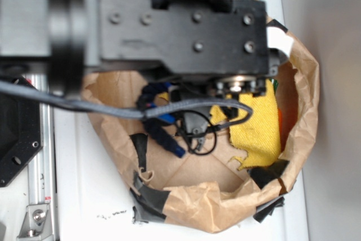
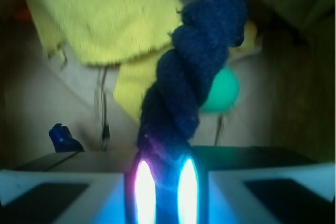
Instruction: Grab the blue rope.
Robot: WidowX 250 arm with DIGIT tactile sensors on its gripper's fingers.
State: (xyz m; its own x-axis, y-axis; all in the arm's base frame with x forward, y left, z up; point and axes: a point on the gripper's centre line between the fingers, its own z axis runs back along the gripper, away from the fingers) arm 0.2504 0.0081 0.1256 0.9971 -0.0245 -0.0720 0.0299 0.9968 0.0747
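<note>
The blue rope (image 2: 194, 77) is a thick navy twist rising from between my two glowing pads (image 2: 143, 190) in the wrist view. My gripper (image 2: 165, 182) is shut on its lower part, and its bright blue capped end (image 2: 63, 137) shows low at the left. In the exterior view the blue rope (image 1: 163, 134) curves under the arm inside the paper-lined hollow, ending in the blue cap (image 1: 178, 152). There my gripper (image 1: 194, 123) is mostly hidden by the arm and the grey cable (image 1: 113, 108).
A yellow cloth (image 1: 256, 122) lies to the right of the rope, with an orange thing (image 1: 280, 119) beside it. A green ball (image 2: 223, 90) sits behind the rope. The crumpled brown paper wall (image 1: 307, 83), patched with black tape (image 1: 149, 196), rings the hollow.
</note>
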